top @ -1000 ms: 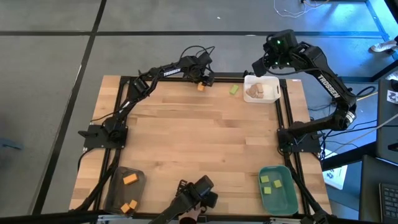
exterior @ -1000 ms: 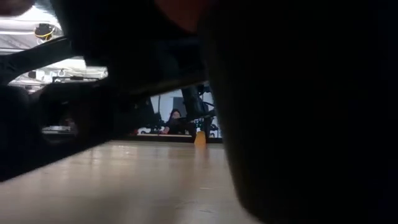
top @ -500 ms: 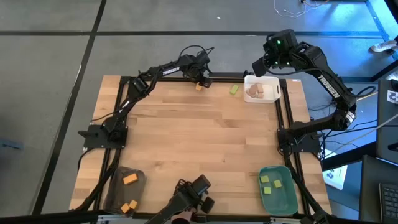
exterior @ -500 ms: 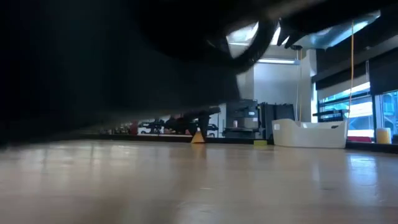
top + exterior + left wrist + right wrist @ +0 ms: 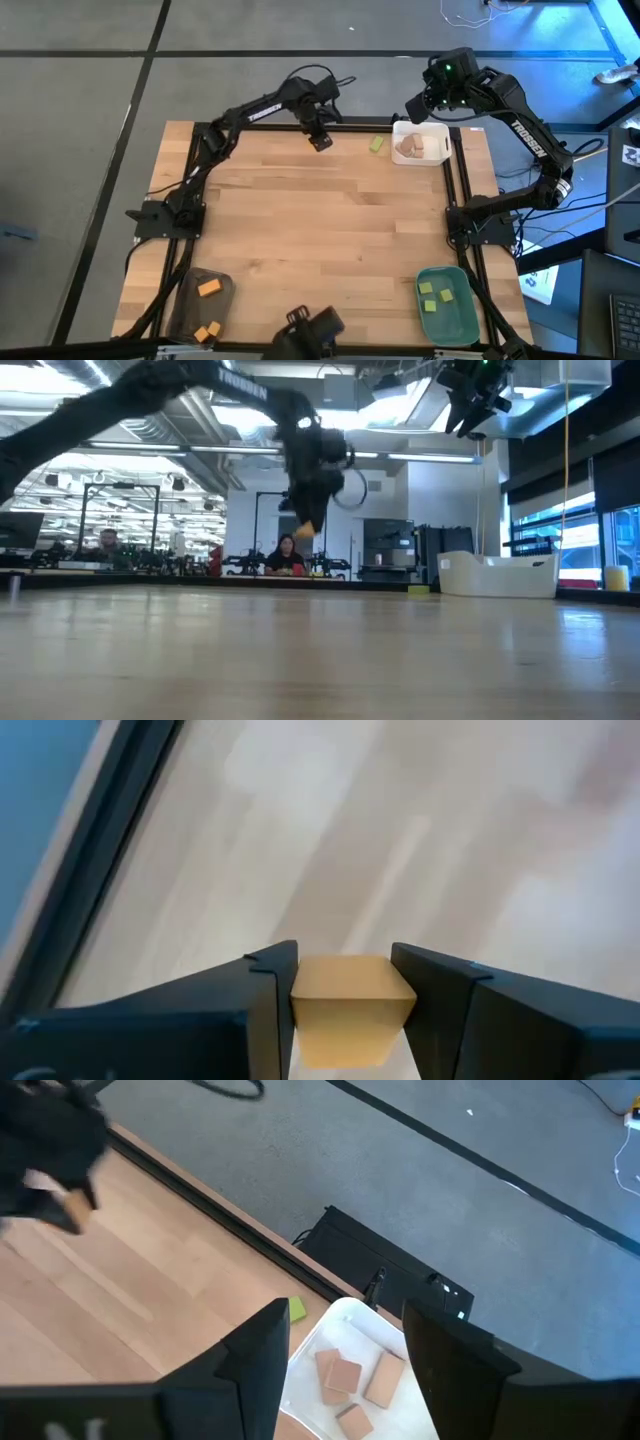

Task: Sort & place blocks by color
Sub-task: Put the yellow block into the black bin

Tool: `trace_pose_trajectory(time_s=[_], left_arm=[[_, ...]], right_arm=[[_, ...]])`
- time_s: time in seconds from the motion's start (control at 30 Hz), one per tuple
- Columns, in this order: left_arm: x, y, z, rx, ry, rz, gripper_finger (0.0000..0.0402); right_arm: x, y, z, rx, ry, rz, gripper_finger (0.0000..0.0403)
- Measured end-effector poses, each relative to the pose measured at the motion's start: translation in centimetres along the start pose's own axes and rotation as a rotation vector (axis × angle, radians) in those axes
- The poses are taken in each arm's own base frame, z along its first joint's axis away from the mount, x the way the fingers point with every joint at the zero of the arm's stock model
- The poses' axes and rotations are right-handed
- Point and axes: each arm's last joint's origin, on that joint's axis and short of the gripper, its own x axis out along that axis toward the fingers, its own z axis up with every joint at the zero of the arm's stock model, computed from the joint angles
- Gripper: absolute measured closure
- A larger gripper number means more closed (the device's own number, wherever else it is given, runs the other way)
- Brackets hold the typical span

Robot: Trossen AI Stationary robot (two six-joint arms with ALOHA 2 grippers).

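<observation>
My left gripper (image 5: 319, 139) is shut on an orange block (image 5: 350, 1010) near the table's far edge, well above the wood in the low view (image 5: 308, 526). My right gripper (image 5: 426, 104) hangs open and empty high above the white tray (image 5: 441, 152), which holds several tan blocks (image 5: 348, 1376). A light green block (image 5: 376, 144) lies flat on the table between the two grippers. The grey tray (image 5: 186, 308) at the near left holds three orange blocks (image 5: 208, 288). The green tray (image 5: 465, 318) at the near right holds three green blocks (image 5: 431, 289). My left gripper pinches the orange block by two opposite side faces (image 5: 300, 1005) between its two fingers. The fingers point down from above. The block is lifted clear of the table, hanging at the fingertips (image 5: 308, 526).
Black frame rails (image 5: 455, 180) run along the table's left, far and right edges. A dark object (image 5: 314, 326) sits at the near edge, in the middle. The middle of the wooden top (image 5: 320, 230) is bare. A person (image 5: 284, 556) sits in the room far behind.
My left gripper has gone up from the table with the orange block, which stood on the wood and now hangs clear of it. The dark object at the near edge has drawn back from in front of the low camera.
</observation>
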Motion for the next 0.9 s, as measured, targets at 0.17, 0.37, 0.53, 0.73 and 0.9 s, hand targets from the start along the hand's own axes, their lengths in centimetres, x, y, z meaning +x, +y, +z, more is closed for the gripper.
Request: trace_pose_trajectory(time_s=[0.17,0.37,0.53,0.73,0.9], left_arm=[[-5.7,-3.5,-1.1,0.119,-0.067,-0.006,0.0294],[-11.7,-7.4,-3.2,0.197,-0.144,-0.024,0.0294],[-15.4,-9.9,-5.7,0.232,-0.147,0.002,0.0294],[-19.3,-11.9,-9.4,0.215,-0.113,-0.022,0.0294],[-22.3,-13.8,-12.6,0.186,-0.162,-0.076,0.0294]], right_arm=[[0.0,0.0,0.0,0.0,0.0,0.001,0.0207],[0.0,0.1,0.0,-0.001,0.002,0.028,0.0207],[0.0,0.2,0.0,-0.004,0.002,0.038,0.0207],[0.0,0.2,0.0,-0.007,0.003,0.039,0.0207],[0.0,0.2,0.0,-0.027,0.002,0.039,0.0207]])
